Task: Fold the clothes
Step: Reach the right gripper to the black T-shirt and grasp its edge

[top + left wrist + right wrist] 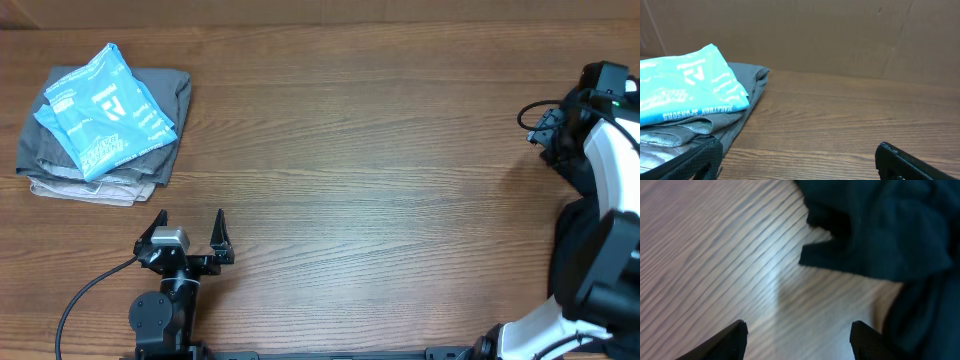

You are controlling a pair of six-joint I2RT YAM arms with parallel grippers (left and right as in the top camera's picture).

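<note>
A: What room is left around the left gripper?

B: Bare table is seen ahead of it and far out to its right. Ahead and to its left, well apart from the fingers, a stack of folded garments is set, topped by a light-blue garment with white print. The right arm is cut off by the right margin of the overhead view.

A: How are the jaws held?

B: The left gripper is spread wide, with nothing between its fingers and nothing touched. The fingers of the right gripper are parted, and only bare wood is seen between them, so nothing is grasped.

A: Where is the clothing to be folded?

B: A crumpled black T-shirt is found just ahead of the right gripper and to its right. Its folds run down beside the right finger, but whether that finger is touched by the cloth cannot be told.

A: What is given by one view only?

B: The T-shirt is shown close up by the right wrist view alone. The stack's grey and beige layers are seen edge-on only from the left wrist.
</note>
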